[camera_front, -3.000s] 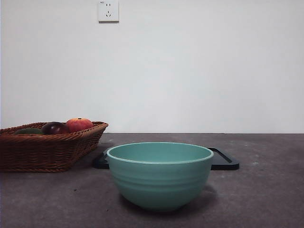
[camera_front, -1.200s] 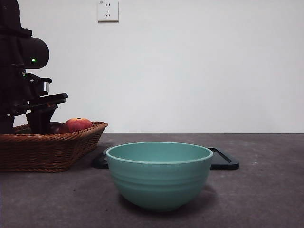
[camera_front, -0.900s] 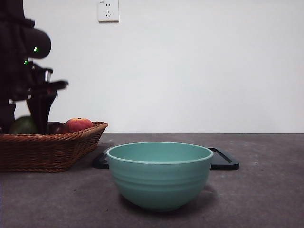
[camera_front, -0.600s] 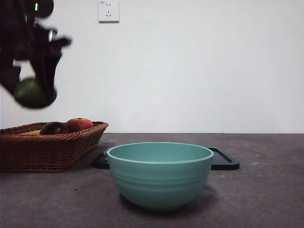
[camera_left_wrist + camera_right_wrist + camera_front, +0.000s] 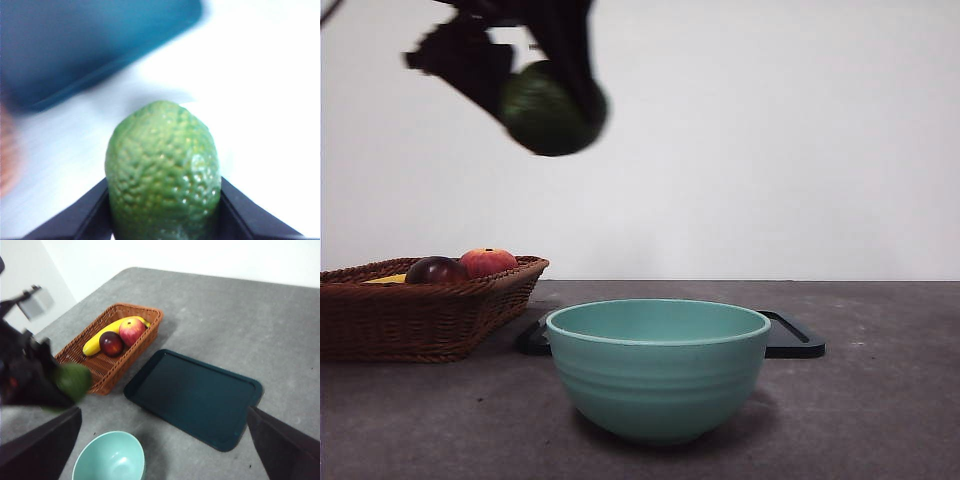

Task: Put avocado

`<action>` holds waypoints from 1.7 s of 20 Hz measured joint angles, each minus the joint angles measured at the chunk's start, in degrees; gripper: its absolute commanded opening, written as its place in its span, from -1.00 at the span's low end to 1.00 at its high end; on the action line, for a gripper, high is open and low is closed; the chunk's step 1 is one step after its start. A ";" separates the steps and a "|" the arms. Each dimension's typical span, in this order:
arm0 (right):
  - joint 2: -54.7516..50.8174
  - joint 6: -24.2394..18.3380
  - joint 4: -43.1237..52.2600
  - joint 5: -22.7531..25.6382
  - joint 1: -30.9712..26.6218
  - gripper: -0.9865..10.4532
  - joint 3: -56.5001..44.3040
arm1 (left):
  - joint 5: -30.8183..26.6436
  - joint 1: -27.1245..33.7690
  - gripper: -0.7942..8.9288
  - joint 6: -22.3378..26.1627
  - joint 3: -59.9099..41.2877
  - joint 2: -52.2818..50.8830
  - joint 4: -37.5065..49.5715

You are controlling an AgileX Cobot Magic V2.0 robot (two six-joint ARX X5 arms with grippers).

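A: Grey desk [image 5: 880,400], plain white wall behind. What's changed?

B: Avocado [image 5: 548,108] is out of the wicker basket [image 5: 420,320] now. Half a second ago it hung just above the basket's end; now it's high in the air, carried toward the teal bowl [image 5: 656,370] but not over it yet.

A: Grip?

B: Left end effector [image 5: 164,210] is clamped on the avocado, a jaw on each flank. Front view is motion-blurred.

A: Right arm?

B: Right end effector [image 5: 160,450] waits high above the desk, jaws spread wide, nothing in them.

A: Rest of the scene?

B: Banana [image 5: 107,335], maroon fruit [image 5: 435,270] and red-orange fruit [image 5: 487,262] remain in the basket. Dark tray [image 5: 195,397] sits behind the bowl, bare. Pick looks done; placement is left, and whether into bowl or tray I can't tell.
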 measured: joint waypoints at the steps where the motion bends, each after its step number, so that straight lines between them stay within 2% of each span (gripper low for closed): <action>1: 0.00 0.00 0.00 0.00 0.00 0.17 0.00 | 0.00 -1.90 -0.59 -0.28 0.00 1.16 1.36; 10: 0.00 0.00 -0.02 0.00 0.00 0.17 0.00 | 0.00 -10.67 -0.59 -1.05 0.00 15.52 4.85; 16: 0.00 0.00 -0.02 0.00 0.00 0.17 0.00 | -0.28 -11.34 -0.60 -1.03 0.00 20.70 5.01; 20: 0.00 0.00 -0.02 0.00 0.00 0.17 0.00 | -5.11 -11.34 -0.60 -1.03 0.00 22.05 4.85; 26: 0.00 0.00 -0.02 0.00 0.00 0.17 0.00 | -5.60 -11.39 -0.58 -1.01 0.00 22.08 4.83; 28: 0.00 0.00 -0.02 0.00 0.00 0.17 0.00 | -5.62 -11.47 -0.46 -1.01 0.00 22.08 4.83; 31: 0.00 0.00 -0.02 0.00 0.00 0.17 0.00 | -5.60 -11.54 0.06 -1.01 0.00 22.08 4.81; 32: 0.00 0.00 -0.02 0.00 0.00 0.17 0.00 | -5.62 -11.56 0.14 -1.01 0.00 22.08 4.79; 34: 0.00 0.00 -0.02 0.00 0.00 0.17 0.00 | -5.60 -11.56 0.18 -1.01 0.02 22.08 4.61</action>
